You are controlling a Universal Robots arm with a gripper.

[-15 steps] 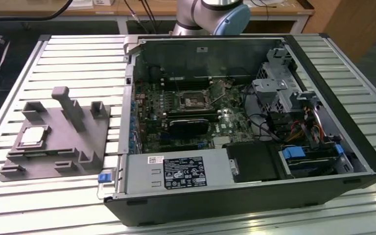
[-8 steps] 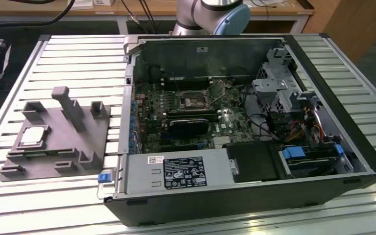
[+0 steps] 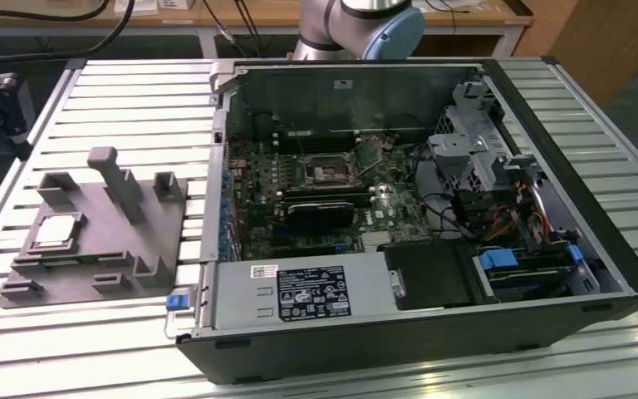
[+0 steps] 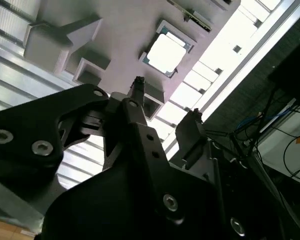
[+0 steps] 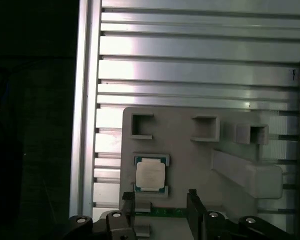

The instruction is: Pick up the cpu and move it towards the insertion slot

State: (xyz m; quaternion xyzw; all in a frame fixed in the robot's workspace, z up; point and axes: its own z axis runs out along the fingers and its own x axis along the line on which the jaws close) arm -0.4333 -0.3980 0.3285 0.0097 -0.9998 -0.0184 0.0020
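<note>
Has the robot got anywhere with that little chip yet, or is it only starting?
Nothing looks done yet: the cpu lies in its seat on the grey fixture plate, beside the computer case. In hand: the gripper hangs open and empty over the plate near the chip, not touching it. Left: the pickup and the carry to the insertion slot inside the case.

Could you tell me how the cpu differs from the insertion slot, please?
The small square silver-topped cpu lies on the grey plastic fixture plate; the square silver-framed insertion slot sits inside the open black computer case. The cpu's top is bright metal; the slot's centre is dark. Both are square.
</note>
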